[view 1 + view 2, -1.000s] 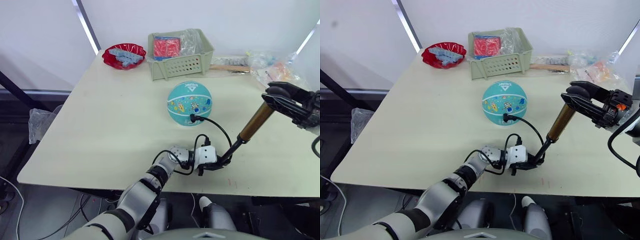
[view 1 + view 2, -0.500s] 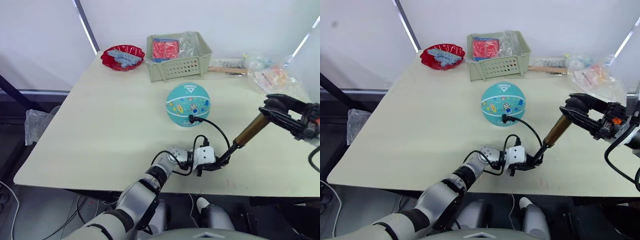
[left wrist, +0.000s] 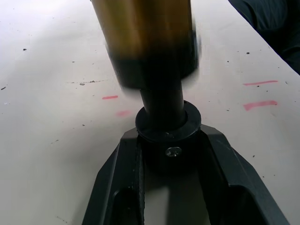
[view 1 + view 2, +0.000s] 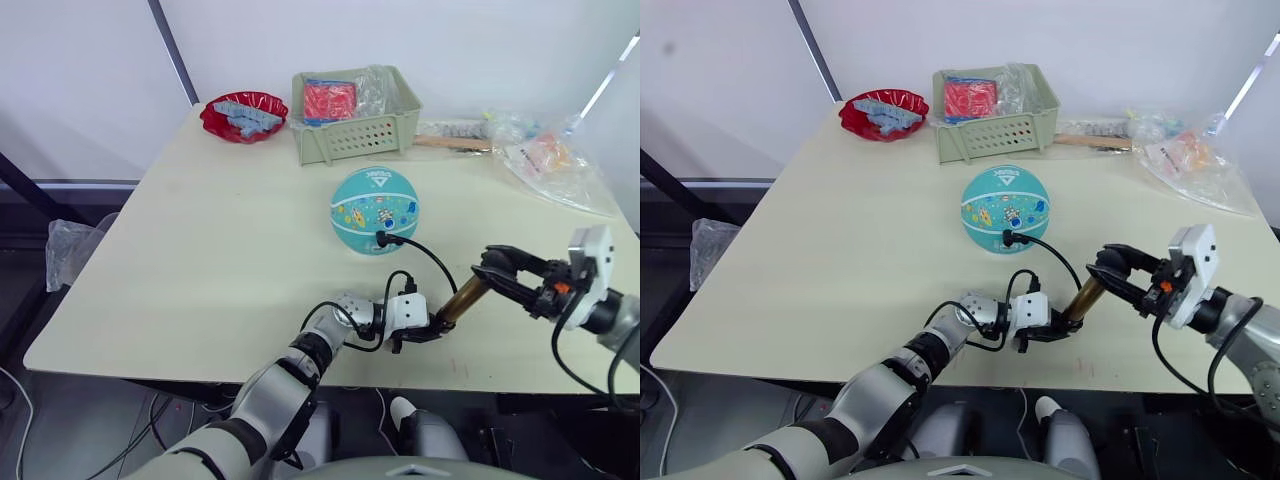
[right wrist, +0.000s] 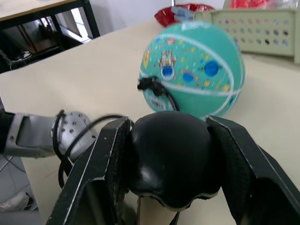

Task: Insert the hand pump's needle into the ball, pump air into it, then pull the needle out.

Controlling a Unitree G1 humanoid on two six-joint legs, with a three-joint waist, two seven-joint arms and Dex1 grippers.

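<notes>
At the table's near edge, your left tool is clamped on the black base cap of the hand pump, pinning it to the surface. Behind it sits the ball, mid-table, with the black hose arcing from the pump base to the needle, already seated in the ball's near side. To the right, your right tool is closed around the black T-handle, pressed low against the gold barrel. Pumping appears to be the step in hand. Next, you would probably draw the handle back along the barrel's axis, holding the base steady so the hose stays slack.
</notes>
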